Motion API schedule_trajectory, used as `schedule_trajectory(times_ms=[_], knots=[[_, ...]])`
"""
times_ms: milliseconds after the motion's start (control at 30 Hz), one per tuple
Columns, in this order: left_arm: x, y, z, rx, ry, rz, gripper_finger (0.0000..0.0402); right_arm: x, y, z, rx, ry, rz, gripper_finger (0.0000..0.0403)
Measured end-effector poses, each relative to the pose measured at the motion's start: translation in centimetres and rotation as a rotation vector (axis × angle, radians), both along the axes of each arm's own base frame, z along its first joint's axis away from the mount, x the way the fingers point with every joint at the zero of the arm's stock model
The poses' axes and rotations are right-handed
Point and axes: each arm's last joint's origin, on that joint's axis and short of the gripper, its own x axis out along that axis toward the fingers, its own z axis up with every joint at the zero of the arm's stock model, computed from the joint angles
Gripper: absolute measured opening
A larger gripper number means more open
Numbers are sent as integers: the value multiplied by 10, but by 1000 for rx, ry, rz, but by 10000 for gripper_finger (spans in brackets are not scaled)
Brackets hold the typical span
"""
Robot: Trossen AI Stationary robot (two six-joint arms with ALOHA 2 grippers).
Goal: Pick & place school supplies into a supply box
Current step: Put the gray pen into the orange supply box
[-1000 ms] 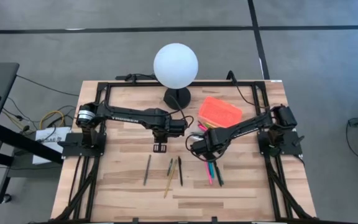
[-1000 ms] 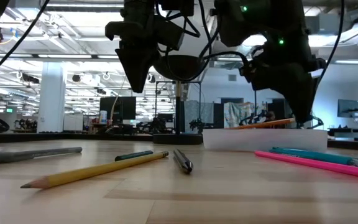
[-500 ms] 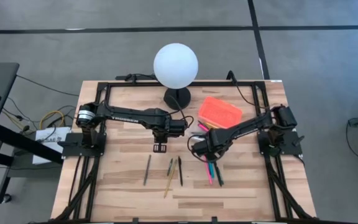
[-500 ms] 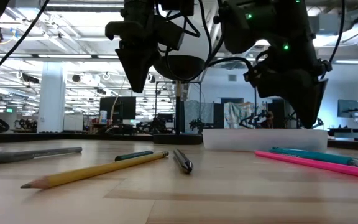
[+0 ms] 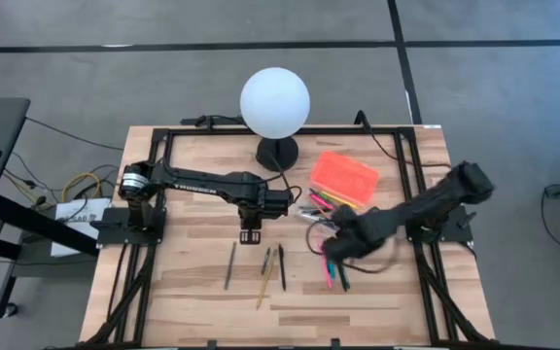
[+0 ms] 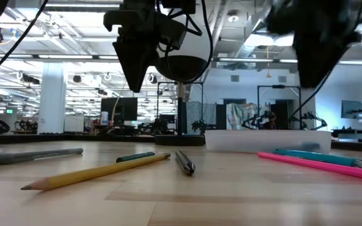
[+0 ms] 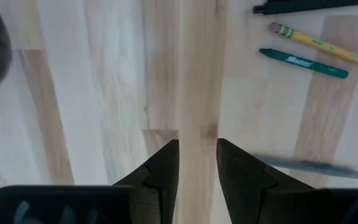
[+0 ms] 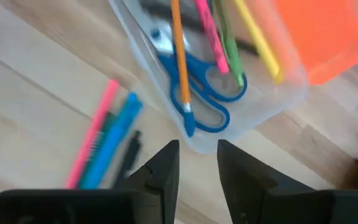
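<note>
One clear-plastic supply box with an orange lid [image 8: 278, 87] holds one pair of blue-handled scissors [image 8: 197, 87] and at least four thin sticks: orange [image 8: 178, 43], pink [image 8: 211, 37], green [image 8: 227, 43], yellow [image 8: 260, 40]. Beside it lie four more: pink [image 8: 92, 134], dark green, blue [image 8: 114, 140], black [image 8: 129, 152]. Elsewhere on the wooden tabletop [image 5: 192, 292] lie four: grey pen [image 5: 230, 265], green marker [image 7: 303, 63], yellow pencil [image 7: 325, 46], black pen [image 5: 282, 267]. One white globe lamp [image 5: 275, 100].
</note>
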Motion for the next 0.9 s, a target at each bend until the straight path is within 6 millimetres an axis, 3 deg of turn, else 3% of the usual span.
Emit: schedule_trajectory(times_ms=[133, 233, 633, 900], knots=[[-1, -10, 0, 4, -1, 44, 102, -33, 19, 25, -89, -165, 10, 102], [-2, -20, 0, 20, -5, 148, 102, -61, 28, 30, -114, -206, 51, 102], [-16, -86, 2, 219, -194, 687, 102, -156, 62, 0, -84, -320, 195, 102], [-39, -102, -6, 351, -105, 1003, 102, -181, 72, -5, -55, -399, 222, 102]])
